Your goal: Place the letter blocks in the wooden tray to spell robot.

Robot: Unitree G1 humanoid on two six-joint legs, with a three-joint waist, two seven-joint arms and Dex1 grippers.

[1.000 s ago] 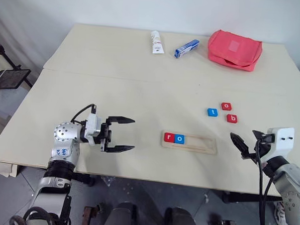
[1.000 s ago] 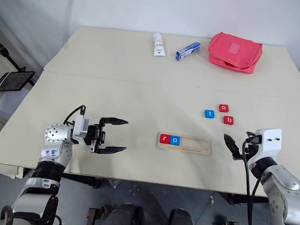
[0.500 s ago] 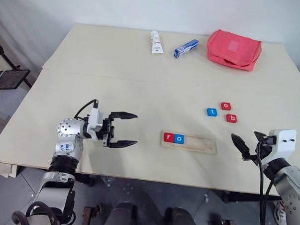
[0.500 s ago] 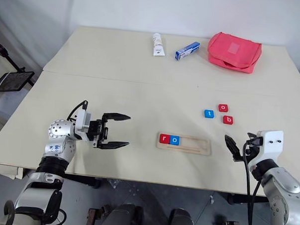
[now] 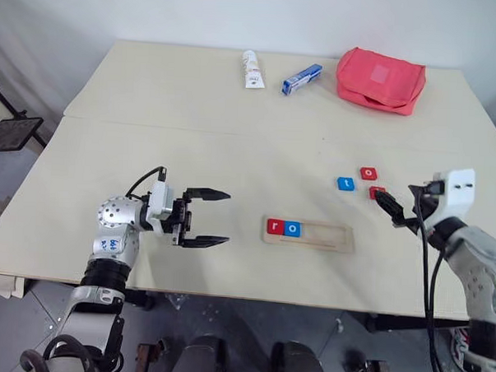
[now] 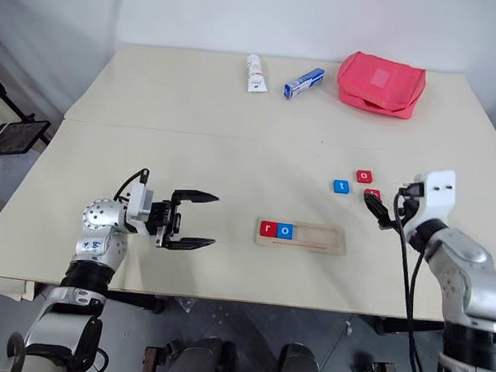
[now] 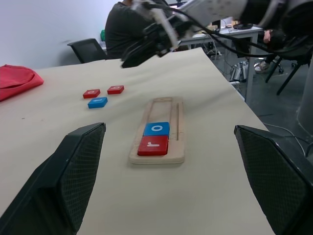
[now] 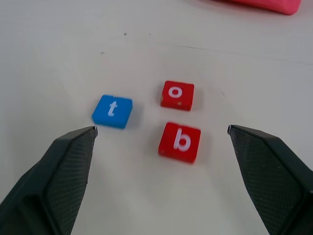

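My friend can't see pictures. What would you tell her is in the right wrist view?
Three small letter blocks lie loose on a pale table: a blue t, a red o and a red b just below the o. The right gripper hangs over them, its two black fingers spread wide on either side, touching none.

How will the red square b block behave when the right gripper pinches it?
The red square b block looks rigid and flat, so it shouldn't roll or tip. Small and thin, it's probably light and may skid on the smooth table. The red o block sits close behind, so it could get nudged.
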